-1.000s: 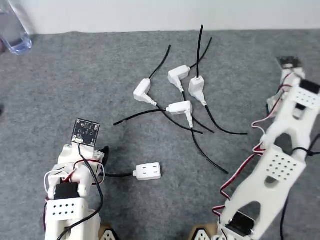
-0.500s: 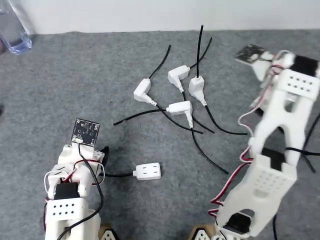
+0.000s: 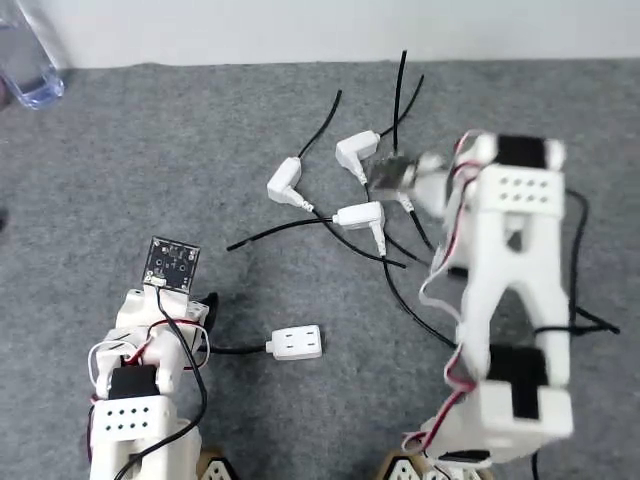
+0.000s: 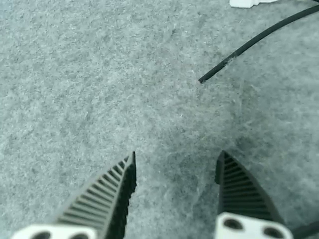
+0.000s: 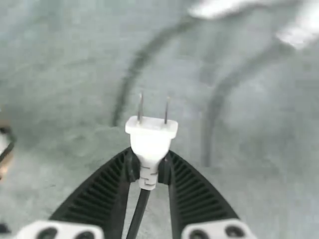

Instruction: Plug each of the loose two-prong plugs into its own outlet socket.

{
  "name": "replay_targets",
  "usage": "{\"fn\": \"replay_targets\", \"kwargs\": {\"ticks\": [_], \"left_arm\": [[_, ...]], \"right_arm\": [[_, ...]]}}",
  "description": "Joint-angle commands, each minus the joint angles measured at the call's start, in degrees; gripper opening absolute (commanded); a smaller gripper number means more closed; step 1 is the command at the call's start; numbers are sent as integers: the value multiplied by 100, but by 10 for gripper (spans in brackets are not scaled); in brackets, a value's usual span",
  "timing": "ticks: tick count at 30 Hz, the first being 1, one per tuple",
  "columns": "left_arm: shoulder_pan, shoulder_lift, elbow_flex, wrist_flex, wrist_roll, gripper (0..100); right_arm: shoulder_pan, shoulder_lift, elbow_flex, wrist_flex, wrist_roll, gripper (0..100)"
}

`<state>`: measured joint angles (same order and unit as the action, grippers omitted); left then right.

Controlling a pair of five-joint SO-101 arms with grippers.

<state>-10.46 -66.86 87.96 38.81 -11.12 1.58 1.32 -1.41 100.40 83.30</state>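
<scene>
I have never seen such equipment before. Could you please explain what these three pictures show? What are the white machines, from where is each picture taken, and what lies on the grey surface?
These are two small robot arms, side by side at a table covered with grey felt. The high view looks down from a fixed camera: the left arm is at the lower left, the right arm at the right. The other two pictures come from a camera on each arm's wrist, looking along its gripper. On the felt lie white plugs with black cords, each already in an outlet socket, and, nearer the arms, a white outlet socket. The left gripper is open above bare felt, holding nothing. The right gripper is shut on a two-prong plug, prongs pointing away from it.
</scene>
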Motion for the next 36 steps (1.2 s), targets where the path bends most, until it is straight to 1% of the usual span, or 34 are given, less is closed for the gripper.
{"fn": "replay_targets", "kwargs": {"ticks": [1, 3, 5, 9, 14, 18, 23, 26, 28, 33, 36], "left_arm": [[53, -62, -40, -105, -62, 246], [53, -62, -40, -105, -62, 246], [53, -62, -40, -105, -62, 246], [53, -62, -40, -105, -62, 246], [62, -62, -40, -105, -62, 246], [62, -62, -40, -105, -62, 246], [62, -62, -40, -105, -62, 246], [62, -62, -40, -105, -62, 246], [62, -62, -40, -105, -62, 246], [62, -62, -40, -105, -62, 246], [62, -62, -40, -105, -62, 246]], "right_arm": [[-251, -866, 1292, -110, 519, 9], [-347, -1200, 2119, -787, 387, 9], [-497, -1525, 3086, -1719, 229, 9], [-1095, -2149, 4791, -3319, -149, 9], [-1596, -2633, 6057, -4840, -624, 8], [-1895, -2651, 6312, -4989, -677, 8], [-1921, -2501, 6312, -4989, -695, 11], [-1921, -2457, 6312, -5024, -941, 17], [-1947, -2492, 6312, -5024, -1046, 46], [-1947, -2501, 6224, -5007, -1046, 183], [-1930, -2501, 6145, -4980, -1046, 237]]}}
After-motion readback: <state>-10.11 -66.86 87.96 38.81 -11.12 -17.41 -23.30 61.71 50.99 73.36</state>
